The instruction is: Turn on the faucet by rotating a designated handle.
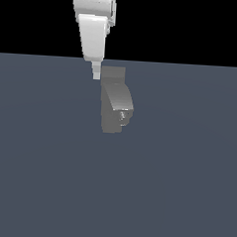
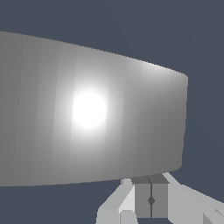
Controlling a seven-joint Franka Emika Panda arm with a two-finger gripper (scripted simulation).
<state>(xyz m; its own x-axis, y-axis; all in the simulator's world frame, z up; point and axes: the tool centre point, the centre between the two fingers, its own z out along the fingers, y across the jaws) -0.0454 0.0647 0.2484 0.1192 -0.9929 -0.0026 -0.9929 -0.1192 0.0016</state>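
The faucet point(image 1: 115, 101) is a matte grey blocky fixture standing on the dark floor, with a thick spout curving down toward the camera. My gripper point(image 1: 97, 72) hangs from the white arm and sits close against the faucet's upper corner on the exterior view's left. In the wrist view a broad curved grey face of the faucet point(image 2: 87, 113) fills most of the frame, very close. The gripper point(image 2: 151, 200) shows there with its two grey pads pressed together and nothing between them. I cannot make out the handle as a separate part in either view.
A flat dark blue-grey floor point(image 1: 186, 184) spreads around the faucet. The white arm point(image 1: 94, 29) comes down from above, behind the faucet.
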